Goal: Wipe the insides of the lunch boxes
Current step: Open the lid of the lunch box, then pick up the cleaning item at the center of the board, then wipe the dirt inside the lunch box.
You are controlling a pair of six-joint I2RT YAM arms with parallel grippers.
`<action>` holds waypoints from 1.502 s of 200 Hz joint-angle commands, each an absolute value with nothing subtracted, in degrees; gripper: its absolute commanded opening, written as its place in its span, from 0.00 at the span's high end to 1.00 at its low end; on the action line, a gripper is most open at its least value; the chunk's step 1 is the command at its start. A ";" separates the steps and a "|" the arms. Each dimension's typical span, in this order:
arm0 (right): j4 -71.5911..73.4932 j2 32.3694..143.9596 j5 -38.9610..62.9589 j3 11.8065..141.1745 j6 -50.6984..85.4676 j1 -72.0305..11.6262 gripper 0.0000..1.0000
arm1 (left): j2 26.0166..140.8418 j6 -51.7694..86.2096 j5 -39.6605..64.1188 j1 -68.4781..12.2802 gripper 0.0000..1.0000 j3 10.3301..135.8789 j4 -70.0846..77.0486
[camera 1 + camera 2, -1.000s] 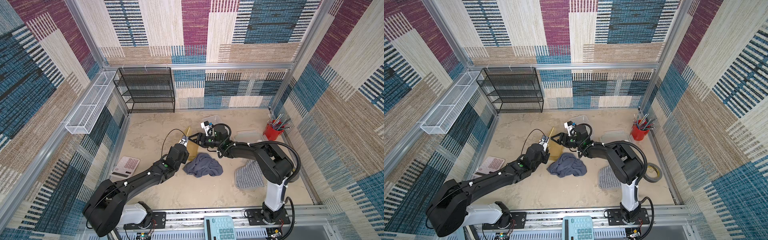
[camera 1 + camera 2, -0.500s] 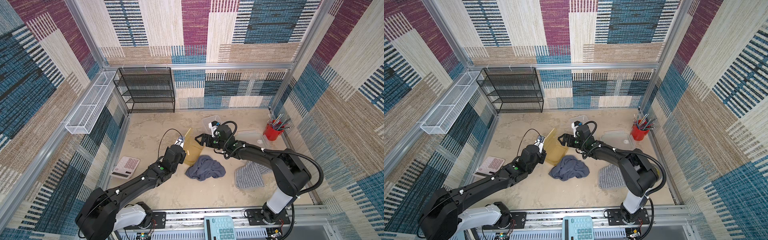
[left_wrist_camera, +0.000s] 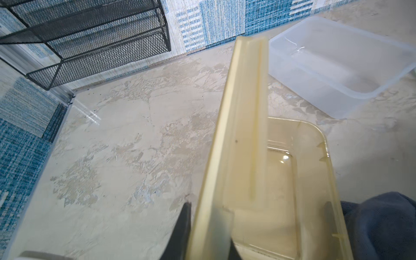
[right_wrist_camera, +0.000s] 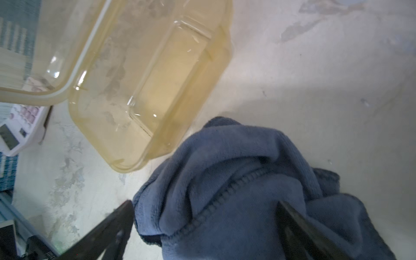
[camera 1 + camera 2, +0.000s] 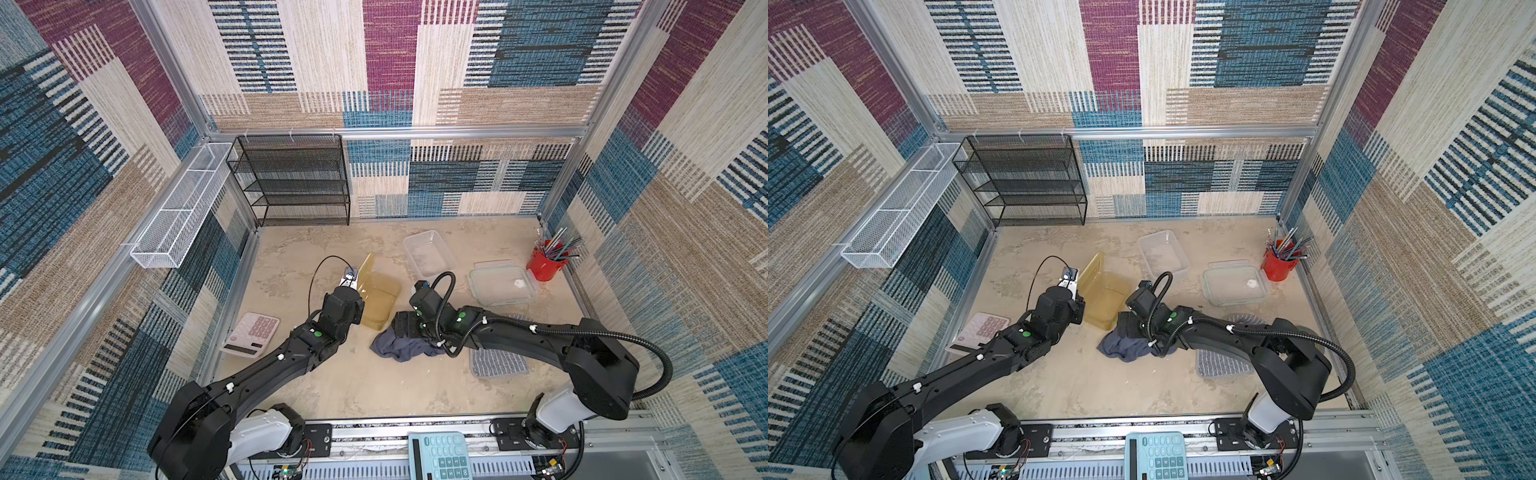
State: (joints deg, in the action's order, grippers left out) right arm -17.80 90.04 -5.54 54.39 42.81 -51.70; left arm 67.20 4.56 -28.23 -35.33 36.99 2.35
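Pinching amber lid (image 3: 243, 112), left end effector (image 3: 208, 234)

You will find no legible text, brand, number or sign in any of these views. Reference point is the amber lunch box (image 5: 376, 305). The pink calculator (image 5: 251, 334) lies near it on the robot's left side. Both top views show its rows of keys and a grey display, but the key markings are too small to read. In the right wrist view the same pink calculator (image 4: 20, 126) is blurred, and neither its keys nor its display can be read. The teal calculator (image 5: 441, 456) lies well apart from the box, toward the robot. Its key legends are also too small to make out.
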 commanded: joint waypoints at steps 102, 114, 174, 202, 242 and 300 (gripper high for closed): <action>-22.09 107.80 -14.08 56.75 43.88 -55.01 0.22 | 61.39 5.99 -25.98 -34.89 0.87 36.65 1.32; -21.36 106.02 -14.52 54.78 43.60 -54.97 0.36 | 61.38 5.80 -25.31 -34.77 0.87 36.56 1.49; -16.47 86.78 -20.85 48.98 36.12 -55.02 0.87 | 64.52 6.18 -19.98 -34.43 0.87 37.38 0.77; -12.13 76.28 -22.06 50.03 27.61 -54.97 0.96 | 65.12 4.99 -16.21 -34.36 0.88 37.10 1.51; -11.27 71.13 -22.90 56.64 15.29 -54.97 1.00 | 64.53 4.48 -12.03 -34.32 0.88 35.27 4.53; -17.28 87.63 -17.62 66.74 6.12 -54.61 1.00 | 62.03 4.24 -8.28 -34.34 0.90 33.13 9.10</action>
